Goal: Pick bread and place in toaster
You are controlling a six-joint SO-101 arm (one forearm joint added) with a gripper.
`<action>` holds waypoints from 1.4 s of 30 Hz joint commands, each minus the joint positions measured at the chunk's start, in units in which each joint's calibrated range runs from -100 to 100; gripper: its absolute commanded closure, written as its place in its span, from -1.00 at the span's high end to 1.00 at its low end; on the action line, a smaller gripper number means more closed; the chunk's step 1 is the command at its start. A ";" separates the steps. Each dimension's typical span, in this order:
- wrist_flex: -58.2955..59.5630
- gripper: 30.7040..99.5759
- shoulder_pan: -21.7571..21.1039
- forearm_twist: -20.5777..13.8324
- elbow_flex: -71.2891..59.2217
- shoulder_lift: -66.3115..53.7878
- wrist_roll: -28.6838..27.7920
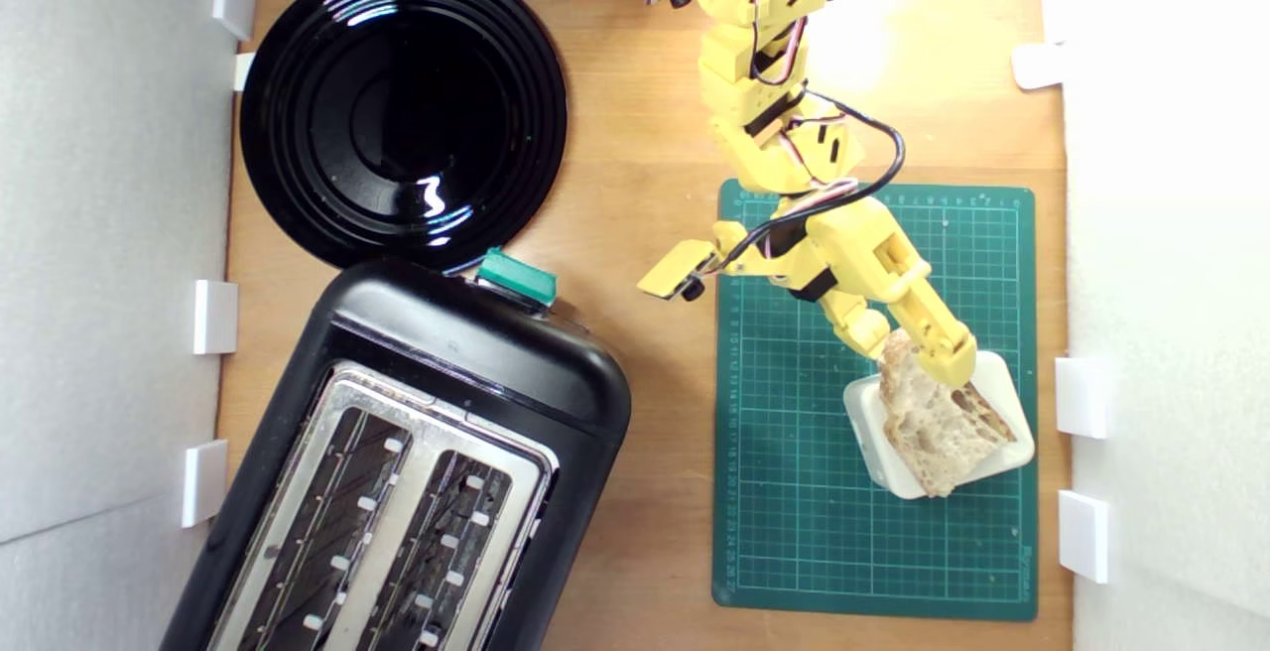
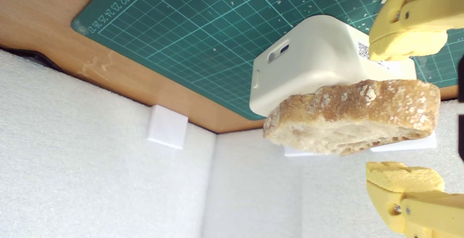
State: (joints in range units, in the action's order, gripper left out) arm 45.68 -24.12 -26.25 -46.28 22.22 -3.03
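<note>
Filling the exterior view's lower left, the black toaster (image 1: pixel 397 472) sits well apart from our work. On the green cutting mat (image 1: pixel 794 532) at that view's right, the bread (image 1: pixel 938 428) lies atop an off-white block (image 1: pixel 873 462). Our yellow gripper (image 2: pixel 404 111) straddles the slice, jaws wide, not touching.

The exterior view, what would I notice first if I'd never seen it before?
Probably the bright yellow arm, reaching down over the green cutting mat with its open gripper around a crusty slice of bread lying on an off-white block. Next, the big black toaster with its teal lever knob at the exterior view's lower left, and the shiny black plate above it.
</note>
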 commanded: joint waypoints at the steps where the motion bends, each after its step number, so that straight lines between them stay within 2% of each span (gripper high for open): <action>1: 1.85 0.72 -0.86 0.51 3.20 -1.00 0.28; 6: 1.85 0.70 -0.86 0.51 3.29 -1.00 0.28; 12: 1.85 0.37 -0.86 0.05 3.29 -1.00 0.28; 29: 1.76 0.12 -0.86 0.33 3.38 -1.34 0.33; 33: 1.68 -0.07 -0.86 0.69 3.38 -1.25 2.16; 42: 1.68 -0.25 -0.86 0.69 3.38 -1.34 2.27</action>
State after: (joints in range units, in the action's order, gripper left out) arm 46.10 -24.39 -26.17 -45.08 22.05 -1.11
